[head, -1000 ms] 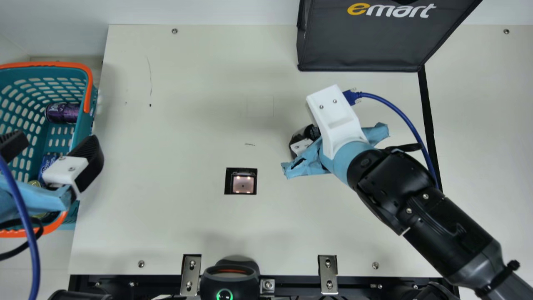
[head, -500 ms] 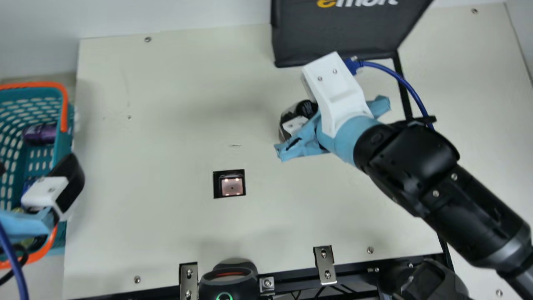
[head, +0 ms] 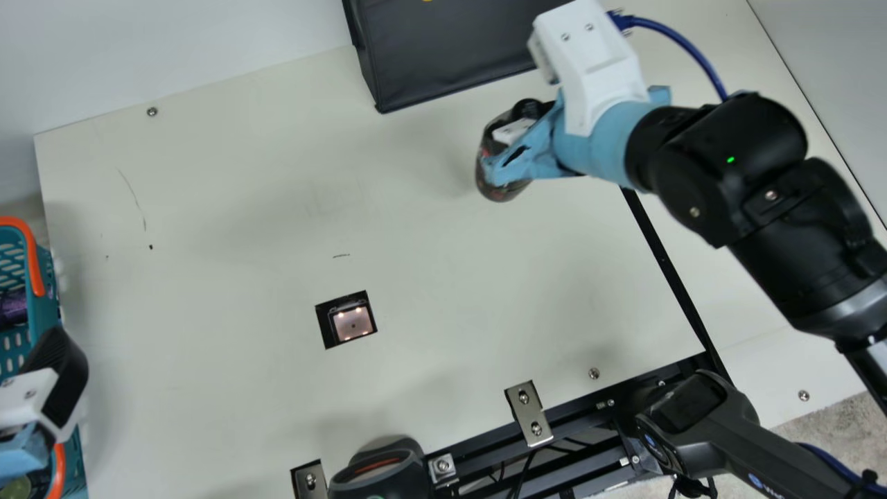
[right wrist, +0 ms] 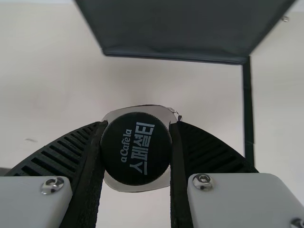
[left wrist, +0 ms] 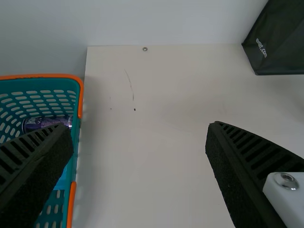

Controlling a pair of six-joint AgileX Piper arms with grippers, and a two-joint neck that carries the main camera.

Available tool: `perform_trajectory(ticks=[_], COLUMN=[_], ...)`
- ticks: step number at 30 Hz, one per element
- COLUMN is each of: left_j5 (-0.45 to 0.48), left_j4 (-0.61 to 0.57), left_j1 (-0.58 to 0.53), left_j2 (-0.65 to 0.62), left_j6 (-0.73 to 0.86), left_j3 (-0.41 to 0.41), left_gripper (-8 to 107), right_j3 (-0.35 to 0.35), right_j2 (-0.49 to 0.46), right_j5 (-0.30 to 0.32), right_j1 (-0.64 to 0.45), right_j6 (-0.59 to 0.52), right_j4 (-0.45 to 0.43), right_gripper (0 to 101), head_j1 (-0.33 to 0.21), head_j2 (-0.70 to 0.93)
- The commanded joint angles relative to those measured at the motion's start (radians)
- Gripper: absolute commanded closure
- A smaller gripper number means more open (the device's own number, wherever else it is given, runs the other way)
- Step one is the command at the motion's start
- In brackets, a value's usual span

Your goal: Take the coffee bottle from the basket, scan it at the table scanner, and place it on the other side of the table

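In the main view my right gripper (head: pixel 524 132) holds the dark coffee bottle (head: pixel 500 188) over the table (head: pixel 443 277), right of the scanner (head: pixel 353 322) and just below the black bag. In the right wrist view the bottle's black cap (right wrist: pixel 136 148) faces the camera, pinched between both fingers of that gripper (right wrist: pixel 137 156). At the main view's left edge stands my left gripper (head: pixel 41 395), over the basket's (head: pixel 38 277) side. In the left wrist view the same gripper (left wrist: pixel 142 166) has its fingers wide apart with nothing between them, the basket (left wrist: pixel 80 95) beside it.
A purple can (left wrist: pixel 47 122) lies in the basket. The black bag (head: pixel 443 55) stands at the table's far side. A handheld scanner (head: pixel 384 468) sits at the near edge, and a dark part of my own arm is near the right corner.
The main camera has turned toward the right. My right arm, still gripping the bottle, has shifted away from the scanner, rightward over the table. The left gripper stays by the basket.
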Motion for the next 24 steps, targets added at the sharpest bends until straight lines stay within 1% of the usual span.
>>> perform_trajectory(ticks=[1,7,13,19,24], left_j5=[0.0,0.0,0.0,0.0,0.0], left_j4=[0.0,0.0,0.0,0.0,0.0], left_j1=[0.0,0.0,0.0,0.0,0.0], left_j2=[0.0,0.0,0.0,0.0,0.0], left_j6=[0.0,0.0,0.0,0.0,0.0], left_j3=[0.0,0.0,0.0,0.0,0.0], left_gripper=[9,9,9,9,9], right_j3=[-0.007,-0.034,-0.073,-0.13,-0.185], right_j2=[0.004,0.034,0.103,0.204,0.295], right_j5=[-0.006,-0.011,-0.034,-0.069,-0.094], right_j1=[-0.135,-0.321,-0.48,-0.595,-0.648], right_j6=[-0.047,-0.159,-0.274,-0.372,-0.418], right_j4=[0.031,0.101,0.165,0.218,0.239], right_gripper=[101,101,101,101,101], head_j1=[-0.029,-0.029,-0.029,-0.029,-0.029], head_j2=[-0.002,-0.002,-0.002,-0.002,-0.002])
